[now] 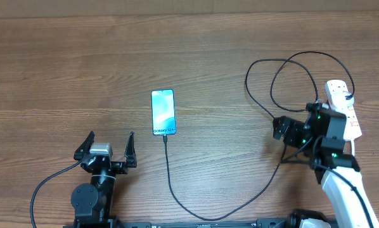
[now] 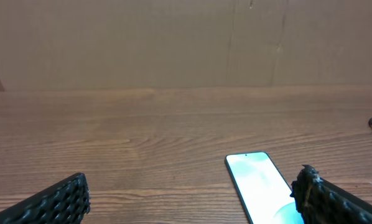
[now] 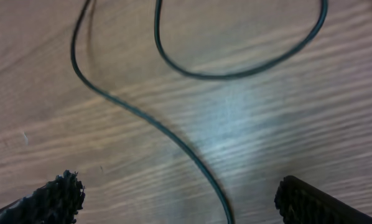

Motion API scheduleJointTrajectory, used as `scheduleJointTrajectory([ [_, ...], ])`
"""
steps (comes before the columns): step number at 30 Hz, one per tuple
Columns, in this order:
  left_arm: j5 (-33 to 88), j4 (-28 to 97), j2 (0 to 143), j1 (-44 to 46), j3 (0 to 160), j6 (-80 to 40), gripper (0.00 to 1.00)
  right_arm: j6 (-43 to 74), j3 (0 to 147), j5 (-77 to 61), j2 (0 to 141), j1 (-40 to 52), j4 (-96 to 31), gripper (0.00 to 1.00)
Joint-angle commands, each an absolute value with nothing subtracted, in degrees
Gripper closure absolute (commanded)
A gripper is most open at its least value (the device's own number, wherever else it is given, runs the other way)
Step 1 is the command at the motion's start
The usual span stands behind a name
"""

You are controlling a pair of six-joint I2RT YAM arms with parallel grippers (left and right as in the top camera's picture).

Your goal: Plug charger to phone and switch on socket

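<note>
- Seeing the charger (image 1: 168, 164) meet the phone (image 1: 163, 113) at mid-table, I hold the left gripper (image 1: 111, 138) spread and empty.
- Right gripper (image 1: 281, 128), fingers apart, hovers near the socket (image 1: 343, 109), ready for its switch.

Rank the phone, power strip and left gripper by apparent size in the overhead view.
1. left gripper: open, widest span, though probably nearer the camera.
2. power strip: partly hidden behind the right arm, so its full size is unsure.
3. phone: smallest.
</note>
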State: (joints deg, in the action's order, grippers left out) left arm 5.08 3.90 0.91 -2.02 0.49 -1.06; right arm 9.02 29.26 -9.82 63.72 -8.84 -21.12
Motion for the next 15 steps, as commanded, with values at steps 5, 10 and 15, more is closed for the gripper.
scheduleJointTrajectory([
  [5,4.5,4.1,0.3,-2.2,0.3,0.0,0.0,9.1,24.3,-10.8,61.4,-8.7,-20.0,0.0],
  [10,4.5,4.1,0.3,-2.2,0.3,0.0,0.0,9.1,22.8,-13.1,61.2,-8.7,-11.1,0.0],
  [15,4.5,4.1,0.3,-2.2,0.3,0.0,0.0,9.1,17.1,-16.7,60.7,-8.7,0.0,0.0],
])
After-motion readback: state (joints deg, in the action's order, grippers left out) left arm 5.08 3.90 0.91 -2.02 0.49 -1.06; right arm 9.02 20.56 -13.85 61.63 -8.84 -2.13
